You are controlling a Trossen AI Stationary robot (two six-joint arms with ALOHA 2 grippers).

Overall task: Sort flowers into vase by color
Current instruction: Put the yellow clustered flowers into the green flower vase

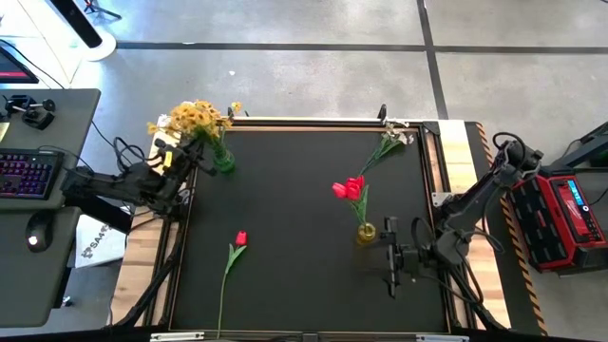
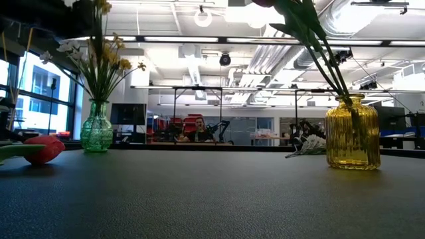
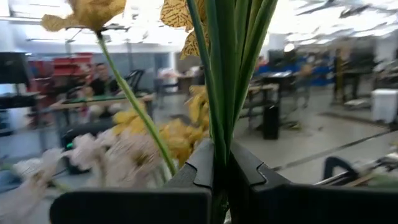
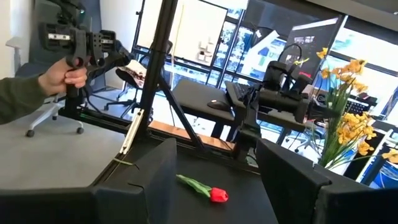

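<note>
My left gripper [image 1: 193,149] is at the table's far left corner, shut on green stems of the yellow flowers [image 1: 198,117] above the green vase [image 1: 222,161]. In the low view these stems run down into the green vase [image 2: 97,129]. My right gripper [image 1: 386,256] hovers open and empty at the right, just beside the yellow vase [image 1: 366,231], which holds red tulips [image 1: 350,188]. One red tulip [image 1: 239,238] lies flat on the mat near the front; it also shows in the right wrist view [image 4: 211,194]. A white sprig [image 1: 389,142] lies at the far right. My left gripper pinches a bunch of several green stems [image 3: 219,146] between its two fingers [image 3: 249,171], which come level from the table's left and lie across the stems. The stems stand upright through the hold, with yellow blossoms [image 3: 93,12] above. Their lower ends are hidden in the wrist view.
The black mat [image 1: 304,275] is framed by wooden edges. A desk with a keyboard [image 1: 24,176] and mouse stands left of the table, and a red case [image 1: 560,214] stands to the right. A person's hand [image 4: 62,78] holds a controller beyond the table.
</note>
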